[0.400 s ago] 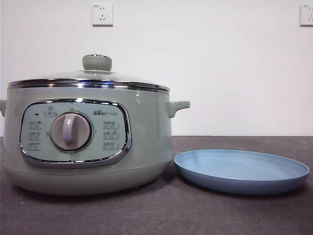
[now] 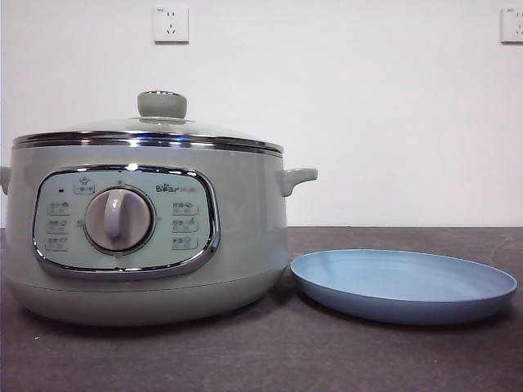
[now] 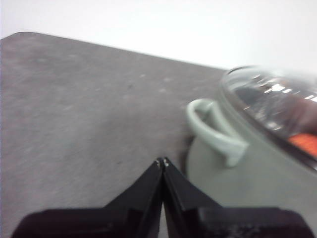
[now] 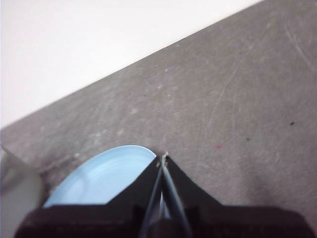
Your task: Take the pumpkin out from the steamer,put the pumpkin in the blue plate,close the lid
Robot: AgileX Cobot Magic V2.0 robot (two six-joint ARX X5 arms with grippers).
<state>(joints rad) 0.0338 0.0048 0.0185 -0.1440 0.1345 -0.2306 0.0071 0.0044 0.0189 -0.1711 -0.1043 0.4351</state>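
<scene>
The large round pale grey-green steamer stands on the dark grey bench, its chrome-framed control panel and central dial facing the front camera. The domed glass lid with its steel rim and grey-green knob sits closed on the pot. In the left wrist view a patch of orange, the small toy pumpkin, shows through the glass, so it lies inside the steamer under the lid. The wide shallow light blue plate rests on the bench just beside the steamer and holds nothing. Two white wall sockets sit on the white wall behind. The left gripper hangs above the bench near the pot's side handle, jaws pressed together and holding nothing. The right gripper hovers over the plate's edge, jaws likewise closed and empty.
</scene>
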